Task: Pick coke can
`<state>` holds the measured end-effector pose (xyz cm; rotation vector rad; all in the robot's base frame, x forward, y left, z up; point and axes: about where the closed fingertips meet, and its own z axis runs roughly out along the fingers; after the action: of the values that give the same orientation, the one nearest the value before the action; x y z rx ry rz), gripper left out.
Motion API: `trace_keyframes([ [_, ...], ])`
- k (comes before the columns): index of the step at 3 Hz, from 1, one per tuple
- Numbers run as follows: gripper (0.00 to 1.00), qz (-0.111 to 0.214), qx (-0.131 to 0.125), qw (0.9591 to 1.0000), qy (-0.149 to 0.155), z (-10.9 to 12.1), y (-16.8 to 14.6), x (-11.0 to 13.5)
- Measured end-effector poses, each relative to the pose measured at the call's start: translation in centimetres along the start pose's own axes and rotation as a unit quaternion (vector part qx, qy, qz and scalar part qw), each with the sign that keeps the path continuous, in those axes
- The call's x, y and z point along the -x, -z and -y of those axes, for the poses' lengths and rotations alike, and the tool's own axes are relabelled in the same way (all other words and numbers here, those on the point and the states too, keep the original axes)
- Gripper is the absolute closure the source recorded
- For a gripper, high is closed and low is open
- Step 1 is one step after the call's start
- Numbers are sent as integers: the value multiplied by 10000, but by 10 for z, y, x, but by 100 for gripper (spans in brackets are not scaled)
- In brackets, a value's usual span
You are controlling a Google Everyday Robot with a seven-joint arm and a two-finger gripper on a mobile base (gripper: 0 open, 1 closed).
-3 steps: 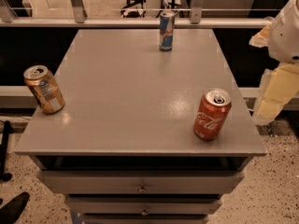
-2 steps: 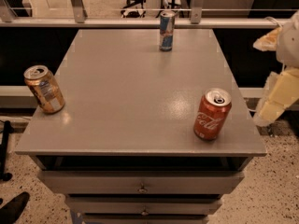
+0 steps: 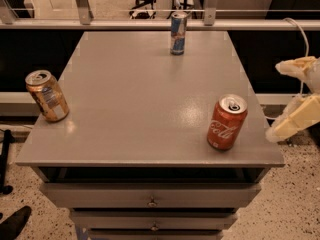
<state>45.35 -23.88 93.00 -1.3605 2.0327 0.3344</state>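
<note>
The coke can (image 3: 227,122) is red-orange with white script and a silver top. It stands upright near the front right corner of the grey table (image 3: 145,104). My gripper (image 3: 289,96) is at the right edge of the view, just past the table's right edge and right of the can. Its two cream fingers (image 3: 296,124) are spread apart, one above the other, and hold nothing. It does not touch the can.
A gold-brown can (image 3: 47,95) stands at the table's left edge. A slim blue-and-silver can (image 3: 178,32) stands at the far edge, centre. Drawers (image 3: 150,201) sit under the tabletop. A rail (image 3: 150,24) runs behind the table.
My gripper has moved down and slightly right along the table's right side. The cans have not moved.
</note>
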Motion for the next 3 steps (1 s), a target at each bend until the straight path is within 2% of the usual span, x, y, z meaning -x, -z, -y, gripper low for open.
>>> trace_keyframes([
  [1, 0, 1176, 199, 9922, -360, -12, -31, 13],
  [2, 0, 1778, 373, 9822, -487, -21, -52, 27],
  [3, 3, 2311, 638, 9685, -668, -42, -79, 34],
])
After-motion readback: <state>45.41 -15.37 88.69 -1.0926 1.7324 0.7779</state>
